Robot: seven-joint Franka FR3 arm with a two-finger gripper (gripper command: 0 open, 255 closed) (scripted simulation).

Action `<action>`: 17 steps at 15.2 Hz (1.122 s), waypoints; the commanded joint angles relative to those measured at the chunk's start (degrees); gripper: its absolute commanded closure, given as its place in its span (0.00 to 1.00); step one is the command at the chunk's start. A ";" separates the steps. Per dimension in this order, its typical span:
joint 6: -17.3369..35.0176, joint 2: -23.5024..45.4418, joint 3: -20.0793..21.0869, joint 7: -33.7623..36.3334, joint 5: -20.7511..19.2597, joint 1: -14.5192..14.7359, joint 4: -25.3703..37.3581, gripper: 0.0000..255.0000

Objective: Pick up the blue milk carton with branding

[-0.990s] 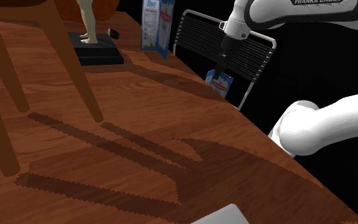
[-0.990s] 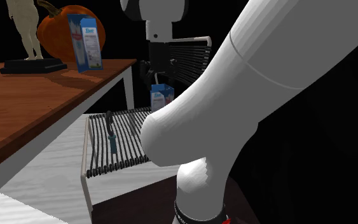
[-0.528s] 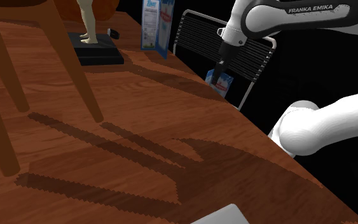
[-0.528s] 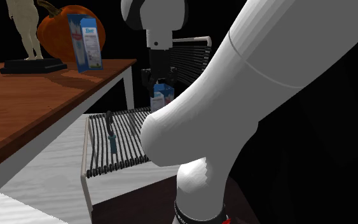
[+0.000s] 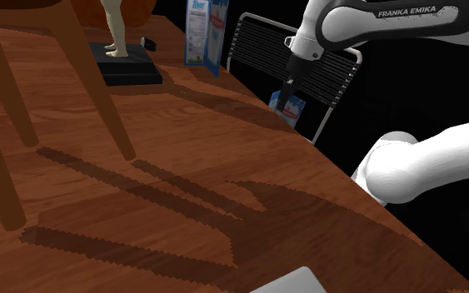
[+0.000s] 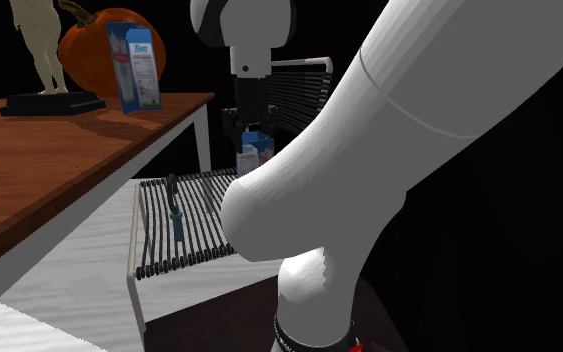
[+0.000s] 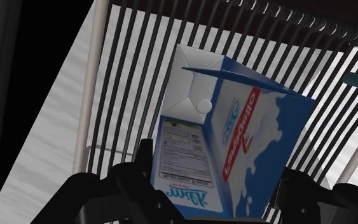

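Two cartons are seen. The branded blue milk carton [image 7: 234, 140] is clasped between the fingers of the black gripper [image 5: 286, 96], off the edge of the wooden table [image 5: 191, 158] and over the black-slatted chair [image 6: 199, 222], whose back is close behind. A teal-handled tool [image 6: 174, 212] is laid on the seat. The other carton [image 5: 206, 33] is stood on the table near a pale statuette [image 5: 116, 29].

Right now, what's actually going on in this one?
The white Franka arm reaches past the wooden table to a slatted chair. Its end effector is down around a blue milk carton on that chair; whether it grips yet is unclear. A similar carton stands on the table.
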 commanded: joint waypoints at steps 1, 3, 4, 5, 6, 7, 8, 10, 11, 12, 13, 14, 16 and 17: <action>-0.84 -0.11 0.06 0.00 -0.01 -0.01 0.61 1.00; -2.46 -0.33 0.17 0.00 0.08 0.03 2.01 1.00; -3.26 -0.42 0.23 0.00 0.13 0.05 2.72 1.00; -4.06 -0.49 0.29 -0.01 0.18 0.07 3.44 1.00; -4.85 -0.55 0.34 -0.01 0.22 0.09 4.18 1.00; -5.63 -0.59 0.39 -0.01 0.27 0.11 4.92 1.00; -6.41 -0.62 0.44 -0.02 0.31 0.14 5.67 1.00; -7.95 -0.64 0.54 -0.02 0.40 0.18 7.19 1.00; -8.72 -0.63 0.59 -0.03 0.44 0.20 7.97 1.00; -9.48 -0.60 0.64 -0.03 0.49 0.22 8.76 1.00; -10.23 -0.56 0.69 -0.04 0.53 0.25 9.55 1.00; -10.98 -0.51 0.73 -0.05 0.57 0.27 10.35 1.00; -11.85 -0.44 0.78 -0.05 0.62 0.30 11.29 1.00; -11.85 -0.44 0.78 -0.05 0.62 0.30 11.29 1.00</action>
